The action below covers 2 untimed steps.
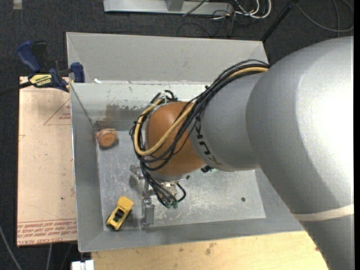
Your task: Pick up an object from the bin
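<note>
Your pincer (pixel 147 210) sits low just right of the small yellow toy truck (pixel 120 213), near-left in the grey metal bin (pixel 84 167), probably lining up a grasp; you can't tell whether it's open or closed.

My one camera looks down on the grey bin (pixel 163 58) from above and a little to one side, close enough that my arm (pixel 292 128), reaching in from the right, hides much of the bin's floor from it
</note>
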Tool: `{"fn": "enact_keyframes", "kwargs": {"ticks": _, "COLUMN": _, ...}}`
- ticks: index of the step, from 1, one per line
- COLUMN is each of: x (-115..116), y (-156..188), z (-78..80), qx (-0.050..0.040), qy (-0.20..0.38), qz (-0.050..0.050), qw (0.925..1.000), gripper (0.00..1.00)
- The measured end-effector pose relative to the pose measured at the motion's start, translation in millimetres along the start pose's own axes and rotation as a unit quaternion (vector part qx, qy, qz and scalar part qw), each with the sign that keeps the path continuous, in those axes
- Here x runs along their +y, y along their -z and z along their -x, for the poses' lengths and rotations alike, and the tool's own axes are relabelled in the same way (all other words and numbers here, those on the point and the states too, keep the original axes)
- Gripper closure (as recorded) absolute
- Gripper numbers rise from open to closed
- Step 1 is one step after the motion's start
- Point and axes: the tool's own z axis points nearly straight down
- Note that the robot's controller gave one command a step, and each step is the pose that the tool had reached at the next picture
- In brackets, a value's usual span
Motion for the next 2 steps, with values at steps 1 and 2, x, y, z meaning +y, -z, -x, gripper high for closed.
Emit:
{"fn": "enact_keyframes", "kwargs": {"ticks": 1, "x": 31.8, "y": -0.7, "z": -9.9, "qx": -0.0019, "qy": 0.016, "qz": 0.0, "qw": 0.9999, "gripper": 0.0}}
{"fn": "enact_keyframes", "kwargs": {"ticks": 2, "x": 51.1, "y": -5.6, "z": -18.2, "qx": -0.007, "qy": 0.111, "qz": 0.001, "qw": 0.9938, "gripper": 1.0}}
